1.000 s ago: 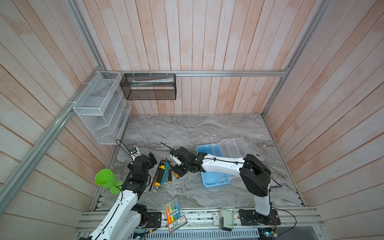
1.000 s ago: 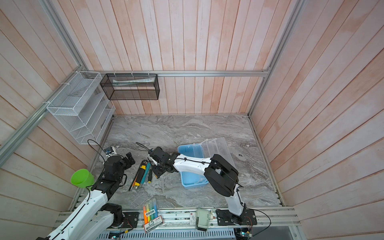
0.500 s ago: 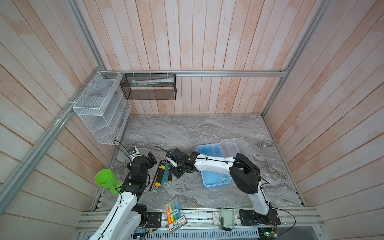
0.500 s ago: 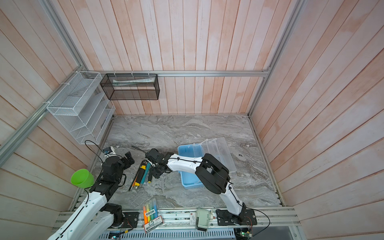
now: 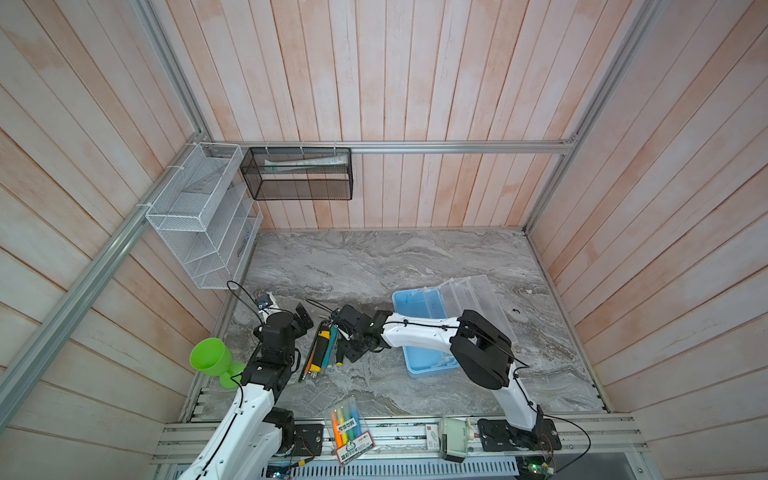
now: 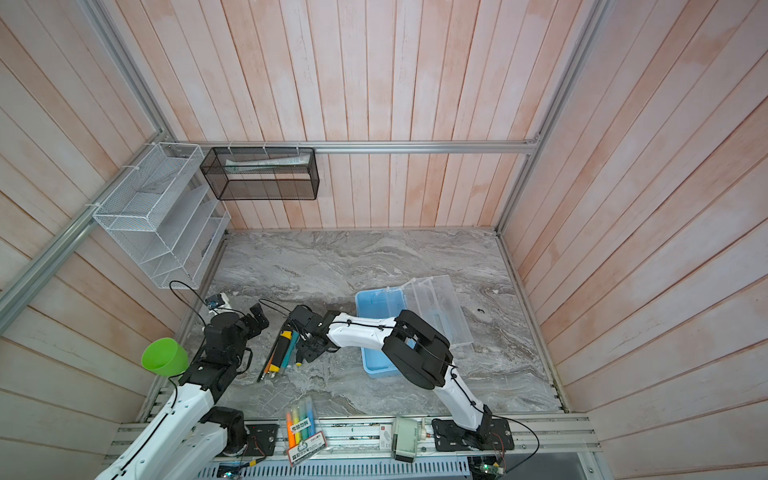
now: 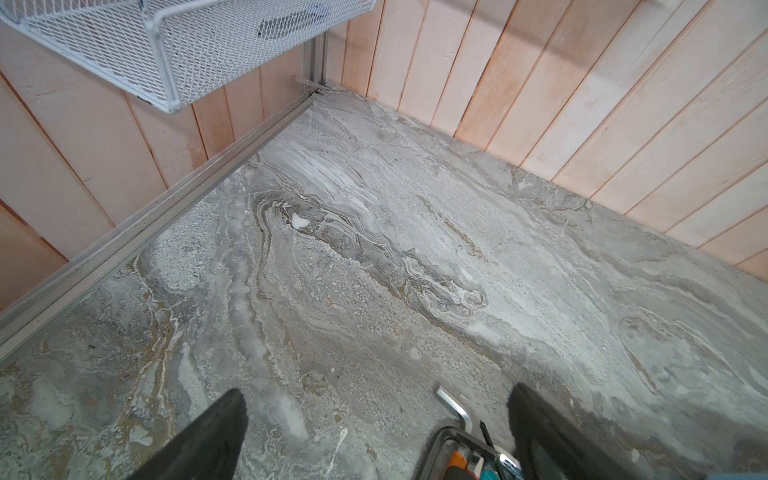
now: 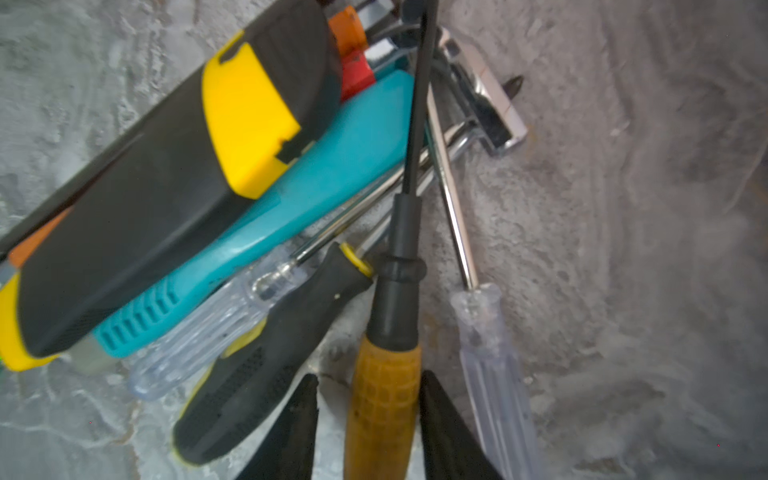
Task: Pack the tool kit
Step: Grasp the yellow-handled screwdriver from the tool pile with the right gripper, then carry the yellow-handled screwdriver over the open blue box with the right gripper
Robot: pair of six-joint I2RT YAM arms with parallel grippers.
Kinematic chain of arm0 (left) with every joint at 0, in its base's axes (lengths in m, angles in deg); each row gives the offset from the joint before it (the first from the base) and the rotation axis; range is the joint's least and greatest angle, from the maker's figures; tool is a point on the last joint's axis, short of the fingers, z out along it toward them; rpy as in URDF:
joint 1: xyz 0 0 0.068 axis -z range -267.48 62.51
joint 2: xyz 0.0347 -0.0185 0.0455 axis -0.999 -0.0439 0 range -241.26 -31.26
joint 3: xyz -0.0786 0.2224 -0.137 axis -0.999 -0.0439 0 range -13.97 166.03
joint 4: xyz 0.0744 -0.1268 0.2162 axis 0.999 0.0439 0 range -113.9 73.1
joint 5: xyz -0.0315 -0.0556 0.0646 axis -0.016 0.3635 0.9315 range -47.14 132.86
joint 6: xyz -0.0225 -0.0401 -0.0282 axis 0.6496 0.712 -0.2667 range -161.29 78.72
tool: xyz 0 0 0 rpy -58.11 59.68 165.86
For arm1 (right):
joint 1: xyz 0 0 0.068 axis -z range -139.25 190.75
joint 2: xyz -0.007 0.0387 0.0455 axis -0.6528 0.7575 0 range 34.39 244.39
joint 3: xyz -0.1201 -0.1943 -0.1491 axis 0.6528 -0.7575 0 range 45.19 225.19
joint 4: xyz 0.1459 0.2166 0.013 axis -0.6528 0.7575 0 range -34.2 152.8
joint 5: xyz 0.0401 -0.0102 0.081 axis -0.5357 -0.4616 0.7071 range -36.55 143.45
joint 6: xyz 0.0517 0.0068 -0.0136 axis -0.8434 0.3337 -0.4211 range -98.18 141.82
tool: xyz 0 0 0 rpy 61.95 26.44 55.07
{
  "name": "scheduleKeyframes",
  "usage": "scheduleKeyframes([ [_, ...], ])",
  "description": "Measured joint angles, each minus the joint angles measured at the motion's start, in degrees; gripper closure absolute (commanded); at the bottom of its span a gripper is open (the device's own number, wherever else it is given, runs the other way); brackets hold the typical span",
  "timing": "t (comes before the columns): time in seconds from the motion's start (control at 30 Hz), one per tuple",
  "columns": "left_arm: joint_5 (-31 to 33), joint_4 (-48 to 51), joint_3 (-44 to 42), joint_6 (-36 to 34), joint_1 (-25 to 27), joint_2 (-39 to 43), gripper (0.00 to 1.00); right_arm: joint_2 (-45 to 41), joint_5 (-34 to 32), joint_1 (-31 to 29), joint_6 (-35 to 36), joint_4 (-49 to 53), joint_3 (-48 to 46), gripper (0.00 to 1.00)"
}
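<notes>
Down on the grey marble tabletop, the light-blue plastic case sits right of centre with its clear lid thrown open. It looks light enough to skid if nudged. Just left of it lies the heap of hand tools, all touching. My right gripper straddles the ribbed amber handle of a black-shafted screwdriver. One pad seems to touch and the other shows a sliver of gap, so I can't call it clamped. Stiff, light, round: I'd take it mid-handle, where the ribbing bites, and lift straight, since its shaft crosses others. My left gripper hangs spread wide and empty beside a small steel hex key.
</notes>
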Motion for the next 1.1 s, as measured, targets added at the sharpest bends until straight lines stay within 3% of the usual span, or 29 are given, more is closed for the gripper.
scheduleKeyframes([
  [0.5,0.0,0.0,0.0,0.0,0.0,-0.4,0.00,0.7,-1.4,0.2,-1.8,0.2,1.2,0.89],
  [0.77,-0.1,0.0,0.0,0.0,0.0,-2.7,0.00,-0.4,-1.6,0.8,-1.8,0.2,1.0,0.95],
  [1.1,-0.2,0.0,0.0,0.0,-0.2,-3.0,0.00,-10.4,1.0,1.4,-0.9,-1.0,-3.6,0.99],
])
